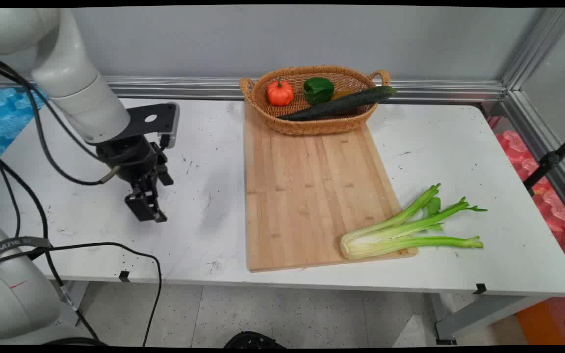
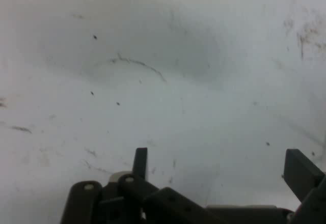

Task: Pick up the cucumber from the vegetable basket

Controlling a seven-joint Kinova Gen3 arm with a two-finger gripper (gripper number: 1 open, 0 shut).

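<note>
The scuffed white rectangular tabletop (image 1: 459, 147) carries a long pale bamboo cutting board (image 1: 307, 196) at its middle; a green celery bunch (image 1: 405, 230) overlaps the board's near right corner.

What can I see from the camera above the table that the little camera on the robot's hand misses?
Only the main view shows the wooden board, the wicker basket holding a small pumpkin, green pepper and cucumber, and the celery.

Only the hand view shows the open fingers close up.

Both show the gripper over the bare, scuffed white table.
</note>
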